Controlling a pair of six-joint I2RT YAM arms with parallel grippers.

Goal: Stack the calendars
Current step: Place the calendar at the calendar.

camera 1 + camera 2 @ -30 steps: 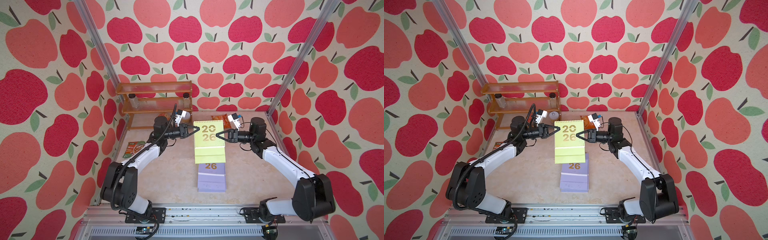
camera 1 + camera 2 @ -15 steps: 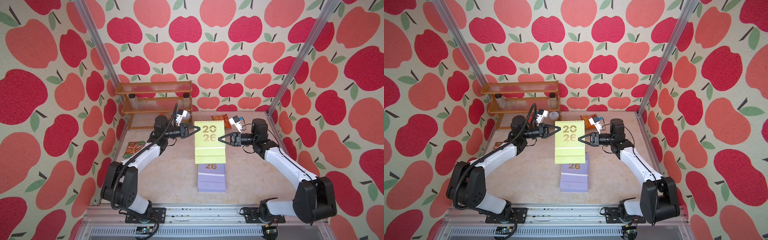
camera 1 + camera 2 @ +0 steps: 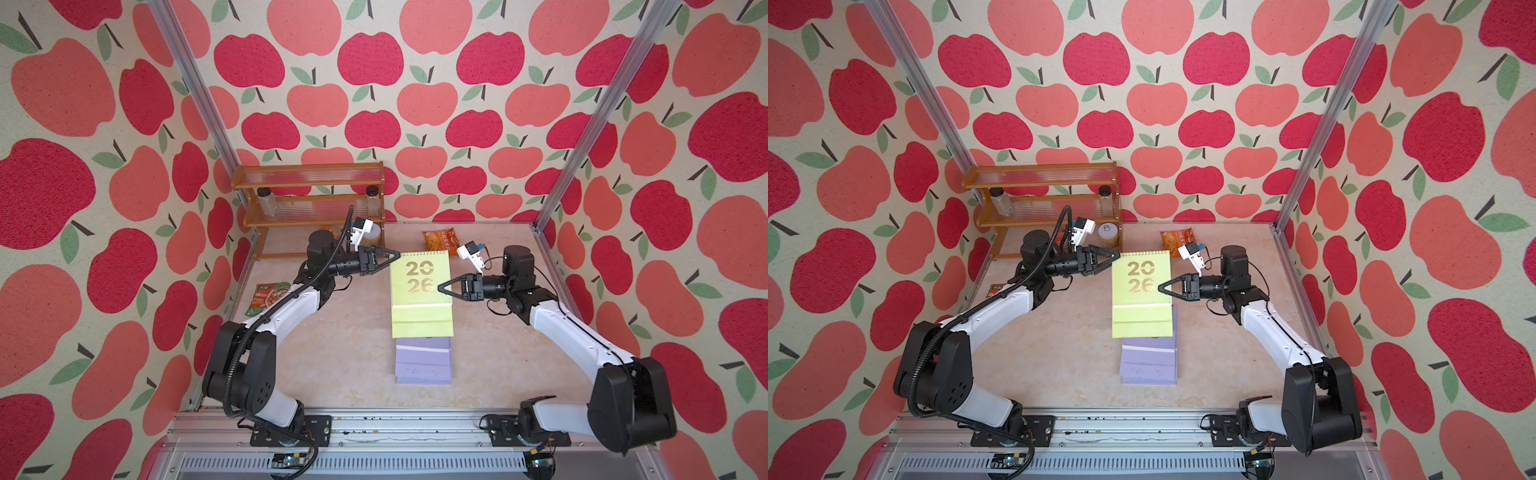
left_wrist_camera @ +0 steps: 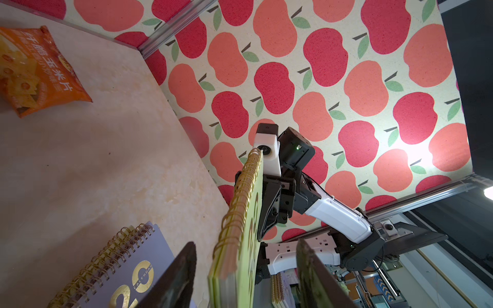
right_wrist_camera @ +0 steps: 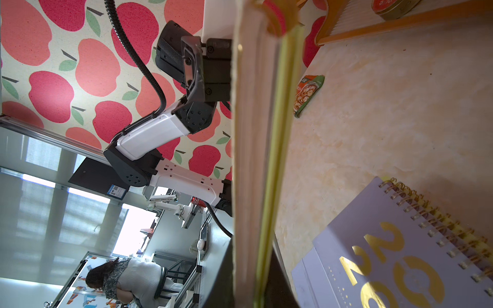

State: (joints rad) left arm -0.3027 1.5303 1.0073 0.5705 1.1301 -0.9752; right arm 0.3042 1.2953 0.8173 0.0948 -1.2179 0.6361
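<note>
Stacking partly done: lavender calendars (image 3: 423, 361), count unclear, lie piled on the counter (image 3: 332, 332); yellow-green calendar (image 3: 419, 291) hangs above that pile, right tool (image 3: 441, 286) clamping it, left tool (image 3: 395, 257) parted; placement outstanding.

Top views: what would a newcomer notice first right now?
A yellow-green calendar hangs in mid-air, centre scene, pinched by the right end effector, with the left end effector open at its spiral corner. A lavender calendar stack lies beneath. Loud apple wallpaper covers the walls.
</note>
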